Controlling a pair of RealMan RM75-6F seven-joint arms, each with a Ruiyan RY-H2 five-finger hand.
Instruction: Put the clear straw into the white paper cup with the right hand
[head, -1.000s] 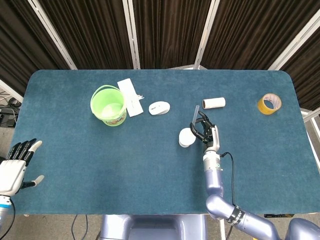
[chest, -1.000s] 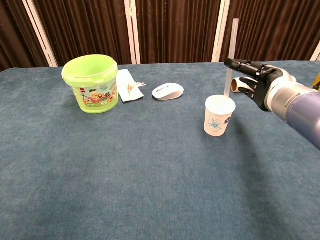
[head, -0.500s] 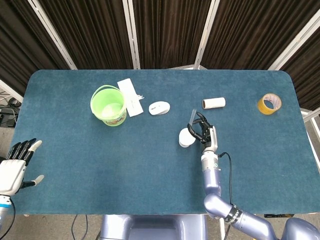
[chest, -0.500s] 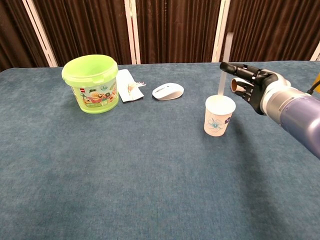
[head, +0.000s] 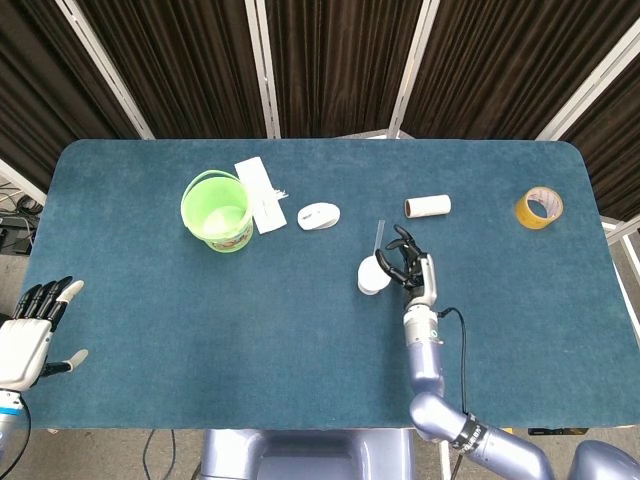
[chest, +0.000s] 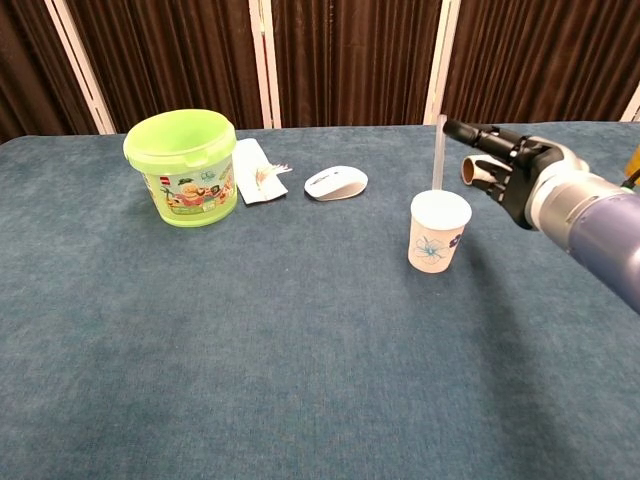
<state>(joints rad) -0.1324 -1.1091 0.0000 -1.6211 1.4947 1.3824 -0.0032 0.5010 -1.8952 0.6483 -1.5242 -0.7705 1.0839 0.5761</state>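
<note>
The white paper cup (chest: 439, 231) with a blue flower print stands on the blue table (chest: 300, 360), right of centre. The clear straw (chest: 438, 152) stands nearly upright inside it, its upper part sticking out above the rim. My right hand (chest: 508, 165) hovers just right of the cup with its fingers spread; one fingertip reaches close to the straw's top, and nothing is held. From above, the cup (head: 372, 277), the straw (head: 379, 236) and the right hand (head: 411, 268) sit close together. My left hand (head: 28, 338) hangs open over the table's left edge.
A green bucket (chest: 183, 167), a white paper packet (chest: 256, 170) and a white mouse (chest: 336, 182) lie left of the cup. A cardboard roll (head: 427, 206) and a ring of yellow tape (head: 539, 207) lie toward the far right.
The straw has dropped out of my right hand's fingers into the cup and now stands lower. The right hand's fingers have spread apart beside the cup. The left hand has not moved.
</note>
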